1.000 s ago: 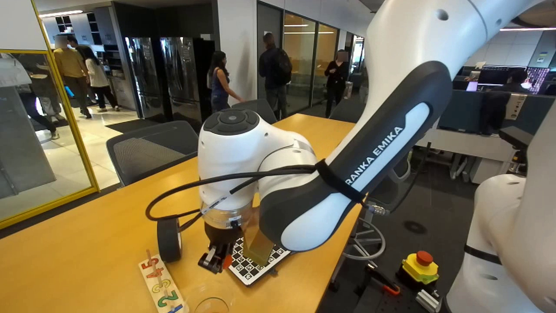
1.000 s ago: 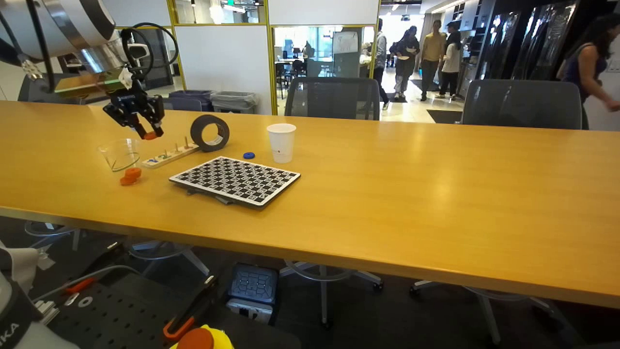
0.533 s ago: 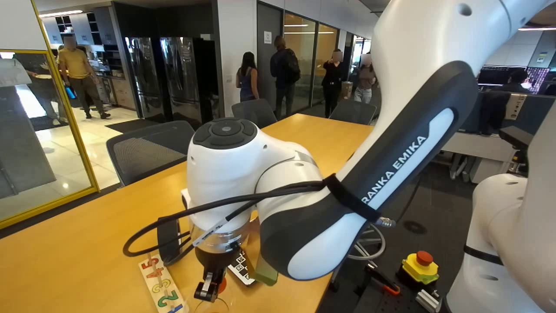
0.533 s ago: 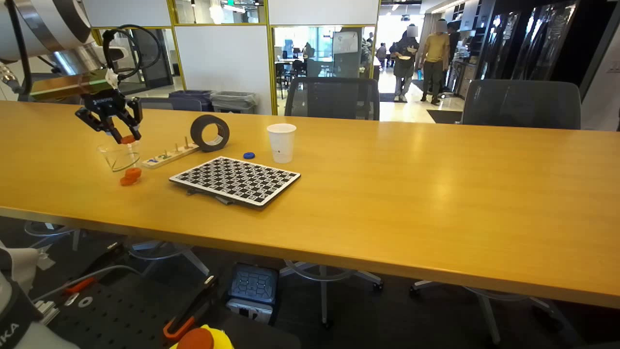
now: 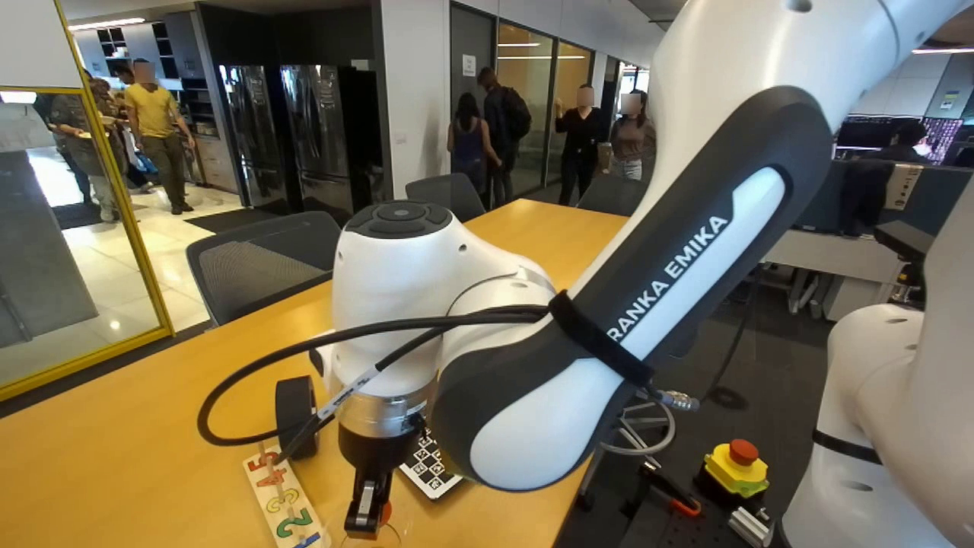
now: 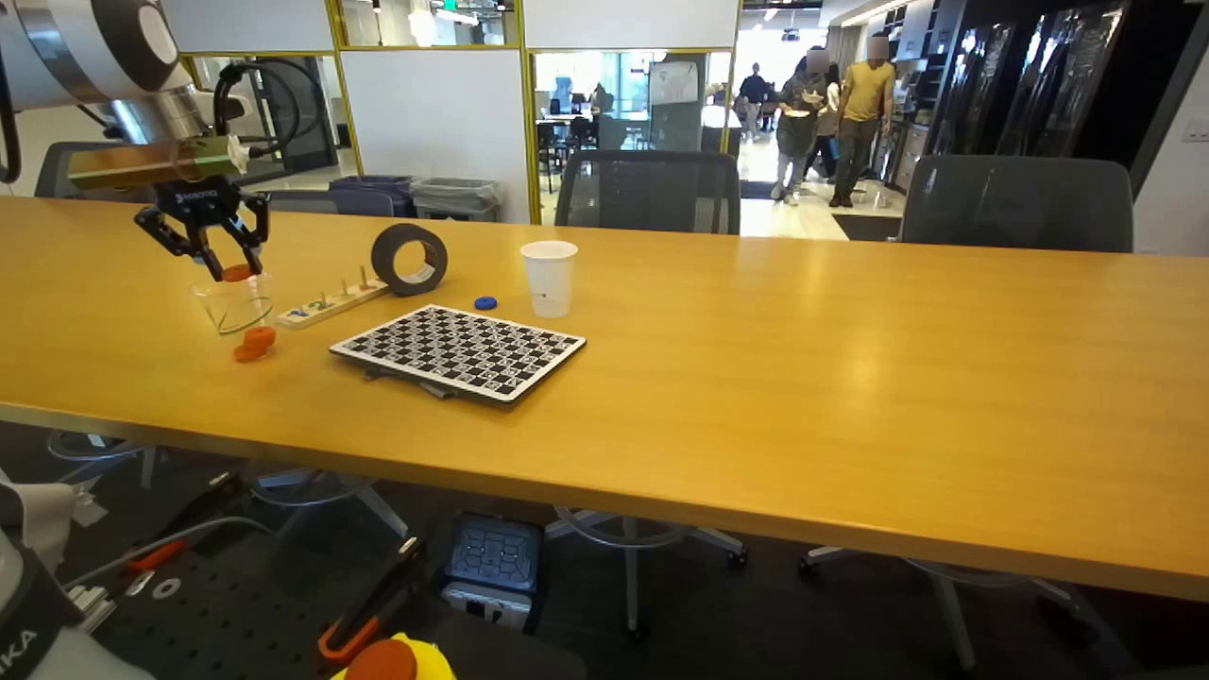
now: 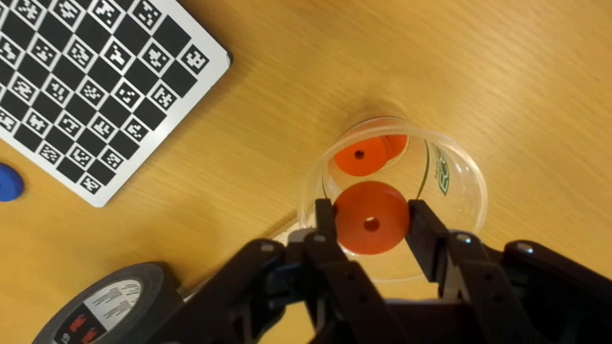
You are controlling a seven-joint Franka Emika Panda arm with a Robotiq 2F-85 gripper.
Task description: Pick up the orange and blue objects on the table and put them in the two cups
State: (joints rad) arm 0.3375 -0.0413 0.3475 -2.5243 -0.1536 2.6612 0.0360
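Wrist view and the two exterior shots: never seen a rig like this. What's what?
The machine is a Franka Panda arm ending in a two-fingered gripper. Two pictures look at it from outside; the close-up is taken from its wrist, looking down past the gripper.

The gripper is closed on an orange disc, held at the mouth of a clear cup. Two more orange discs appear to lie at the bottom of that cup. Also on the long wooden table: a white cup, a blue disc, a black roll of tape, a checkered board and a wooden peg strip with coloured numbers.
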